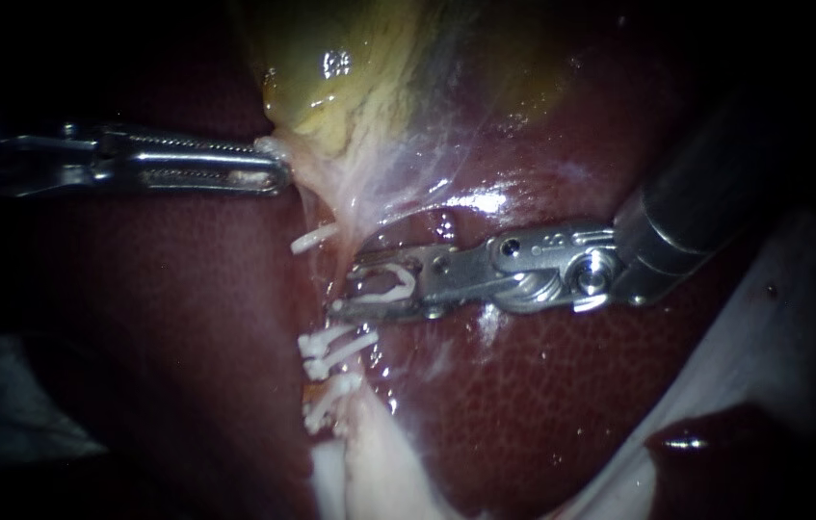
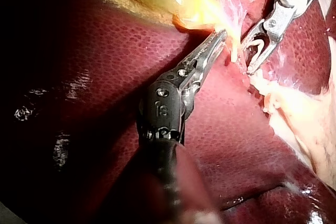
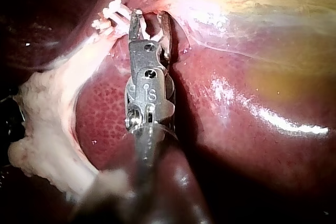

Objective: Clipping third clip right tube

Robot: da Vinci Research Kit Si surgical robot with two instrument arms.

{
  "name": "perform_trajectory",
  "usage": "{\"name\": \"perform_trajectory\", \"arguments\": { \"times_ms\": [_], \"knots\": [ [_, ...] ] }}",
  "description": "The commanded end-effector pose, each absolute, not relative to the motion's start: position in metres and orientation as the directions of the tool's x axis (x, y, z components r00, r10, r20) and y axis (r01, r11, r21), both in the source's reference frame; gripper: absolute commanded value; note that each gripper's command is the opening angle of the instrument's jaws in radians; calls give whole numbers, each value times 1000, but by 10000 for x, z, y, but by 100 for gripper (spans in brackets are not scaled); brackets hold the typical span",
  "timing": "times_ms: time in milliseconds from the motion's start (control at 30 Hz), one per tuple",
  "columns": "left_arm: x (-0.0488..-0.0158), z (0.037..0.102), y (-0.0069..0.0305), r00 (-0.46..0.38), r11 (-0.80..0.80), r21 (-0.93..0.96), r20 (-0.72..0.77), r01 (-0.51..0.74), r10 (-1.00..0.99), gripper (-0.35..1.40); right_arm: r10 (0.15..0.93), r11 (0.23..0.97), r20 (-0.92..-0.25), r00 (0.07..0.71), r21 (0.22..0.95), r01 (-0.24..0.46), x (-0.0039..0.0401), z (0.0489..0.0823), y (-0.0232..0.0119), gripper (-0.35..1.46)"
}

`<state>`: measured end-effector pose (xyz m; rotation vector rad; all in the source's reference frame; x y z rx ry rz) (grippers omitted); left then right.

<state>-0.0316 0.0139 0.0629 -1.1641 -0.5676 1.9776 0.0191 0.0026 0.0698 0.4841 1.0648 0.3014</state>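
- Room scarce along the tube point(image 1: 329, 258): placed clips on it already, one point(image 1: 314, 238) just above the working spot, others point(image 1: 335, 347) close below, a last cluster point(image 1: 330, 403) lower still.
- Open liver point(image 1: 542, 385) surface right of the tube, under the slanting shaft. Gallbladder point(image 1: 350, 67) edge hanging just above.
- Pose of left instrument point(image 1: 277, 175): level entry from the left, claw clenched on pale tissue point(image 1: 277, 149) at the gallbladder's lower edge, apart from every clip.
- Pose of right instrument point(image 1: 343, 285): shaft down from the upper right, wrist bent so the claw lies nearly level and points left at the tube.
- Claw spread wide yet grasping a loaded clip point(image 1: 383, 287), white and open, touched from both sides. Tips at the tube, between the upper placed clip and the lower ones. Cannot tell whether the tube sits fully inside.
- Left wrist view only: left instrument point(image 2: 223, 35) seen from behind, its tip near the right instrument point(image 2: 247, 54) but apart, with a pale strand of tube point(image 2: 232, 51) between them.
- Right wrist view only: right instrument point(image 3: 150, 19) from behind, placed clips point(image 3: 110, 17) just beside one tip, and a lump of fatty tissue point(image 3: 47, 124) well back beside the shaft.
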Motion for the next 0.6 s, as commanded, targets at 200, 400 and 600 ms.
{"name": "perform_trajectory", "arguments": {
  "times_ms": [200,400,600],
  "knots": [
    [-314,628,139,-297,-614,-688,-537,-386,789,-35,465,853,-765,446,522,5,169,688,31,25],
    [-313,628,139,-297,-614,-689,-537,-386,789,-35,473,846,-777,415,533,33,136,670,43,36],
    [-312,628,139,-297,-614,-689,-537,-386,789,-35,493,821,-771,403,565,76,114,661,47,37]
  ]
}}
